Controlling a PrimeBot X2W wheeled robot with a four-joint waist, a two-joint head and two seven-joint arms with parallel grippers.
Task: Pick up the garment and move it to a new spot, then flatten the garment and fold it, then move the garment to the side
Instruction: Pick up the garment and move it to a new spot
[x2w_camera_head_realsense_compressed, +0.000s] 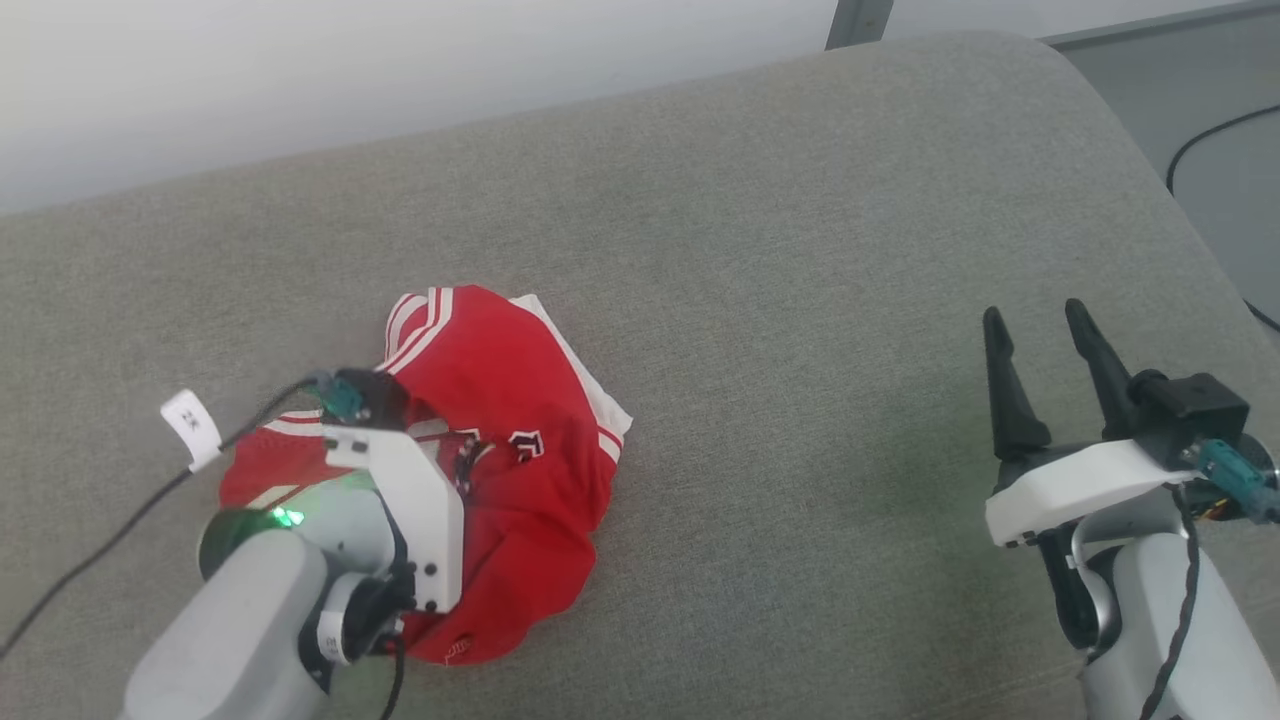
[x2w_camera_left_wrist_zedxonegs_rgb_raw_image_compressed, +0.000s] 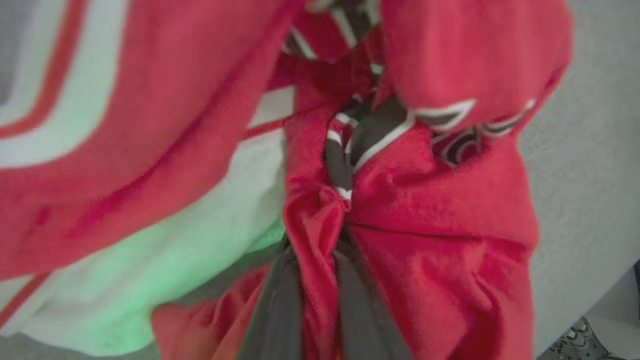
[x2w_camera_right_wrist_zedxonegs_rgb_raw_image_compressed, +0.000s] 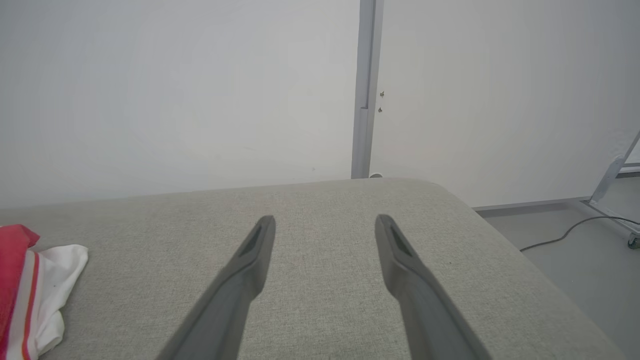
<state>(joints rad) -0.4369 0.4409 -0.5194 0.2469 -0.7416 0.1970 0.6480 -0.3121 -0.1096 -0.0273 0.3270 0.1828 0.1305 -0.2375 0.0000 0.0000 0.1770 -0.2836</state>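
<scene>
The left gripper (x2w_camera_left_wrist_zedxonegs_rgb_raw_image_compressed: 317, 245) is pressed nearly together, pinching a bunched fold of the garment (x2w_camera_head_realsense_compressed: 520, 400) between its dark fingers (x2w_camera_left_wrist_zedxonegs_rgb_raw_image_compressed: 277, 300). The fold sits just below the dark, white-outlined lettering. Around it the garment lies crumpled in a heap on the left part of the grey cushion (x2w_camera_head_realsense_compressed: 800, 250), with striped trim at its far edge and a white sleeve (x2w_camera_head_realsense_compressed: 600, 400) poking out on its right. Well apart on the right, the right gripper (x2w_camera_head_realsense_compressed: 1033, 312) hangs above bare cushion with its fingers spread and nothing between them. Beyond the cushion's right edge a dark cable (x2w_camera_head_realsense_compressed: 1200, 140) lies on the floor.
</scene>
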